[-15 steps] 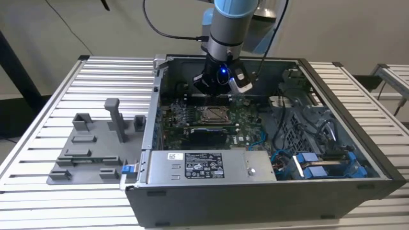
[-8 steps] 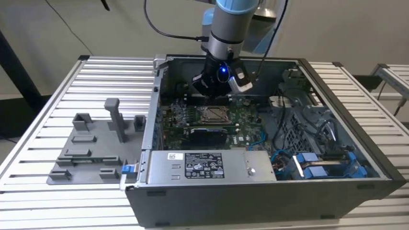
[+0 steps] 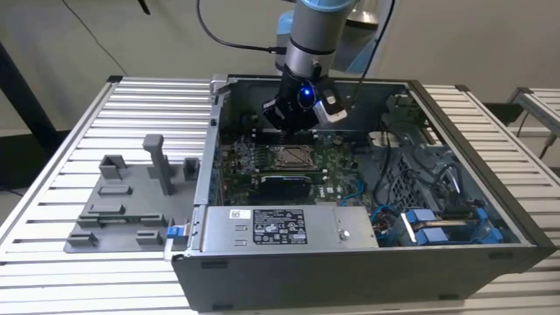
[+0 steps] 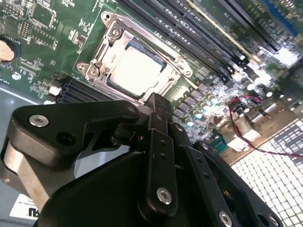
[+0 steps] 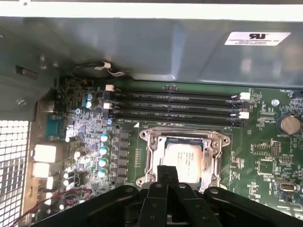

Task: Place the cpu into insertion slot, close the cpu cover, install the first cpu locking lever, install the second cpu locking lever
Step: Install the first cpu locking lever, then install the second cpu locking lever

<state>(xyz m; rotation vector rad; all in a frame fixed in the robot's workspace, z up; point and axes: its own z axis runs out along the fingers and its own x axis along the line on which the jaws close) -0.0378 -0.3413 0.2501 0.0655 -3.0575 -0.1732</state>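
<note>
The cpu (image 4: 138,68) lay flat in the insertion slot (image 5: 183,161), its pale metal top showing through the window of the cpu cover (image 4: 158,87), which looked folded down over it in both wrist views. In the exterior view the socket sat near the middle of the green motherboard (image 3: 341,174), inside the open computer case (image 3: 490,197) on the slatted worktop (image 3: 105,125).

My end effector (image 4: 156,101) hung just above the edge of the socket, fingers drawn together to a narrow point and holding nothing that I could see. In the first wrist view that tip pointed at the near rim of the cover frame.

I judged the step in hand to be seating a locking lever. I could not pick out either lever clearly, nor tell whether one was already latched. To do it well, I thought the closed tip should press on the lever itself, not on the cover or the chip, and sweep down and sideways under the retaining hook with steady, light force. The memory slots (image 5: 175,106) ran close beside the socket, and small capacitors (image 5: 103,156) stood on another side, so any sideways slip risked striking them.

A grey power supply box (image 3: 280,226) sat near the case's front wall, well clear of the work.
</note>
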